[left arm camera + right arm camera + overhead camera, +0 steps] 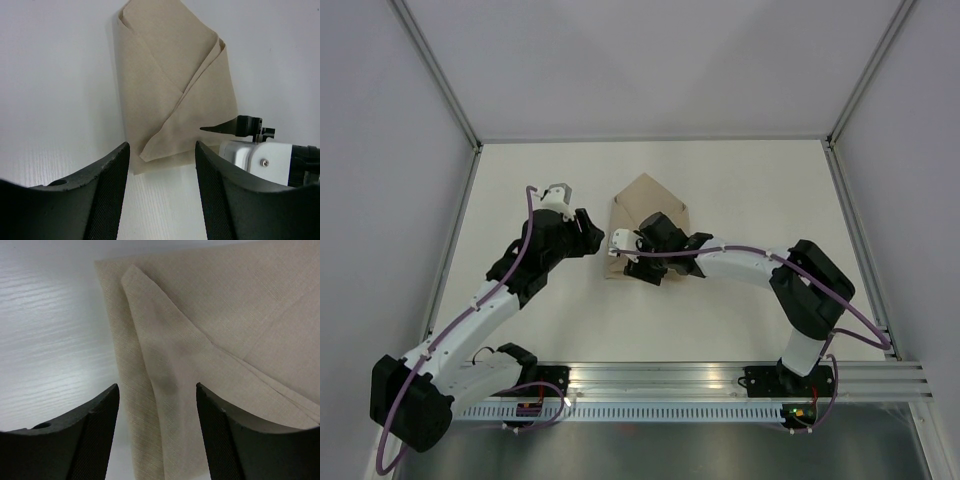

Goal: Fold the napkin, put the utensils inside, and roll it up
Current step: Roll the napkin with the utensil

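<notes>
The beige napkin [650, 200] lies folded into a pointed, envelope-like shape at the middle of the table, with overlapping flaps. It also shows in the left wrist view [170, 75] and the right wrist view [240, 315]. My right gripper [655, 262] is open just above the napkin's near left part, its fingers straddling a folded flap edge [157, 386]. My left gripper [592, 235] is open and empty, left of the napkin over bare table [161, 146]. The dark utensils are not visible in any view.
The white table [740, 180] is bounded by grey walls at the back and sides. The right arm's white wrist housing [252, 157] sits close to my left gripper's right finger. The arm bases and a metal rail [720, 380] run along the near edge.
</notes>
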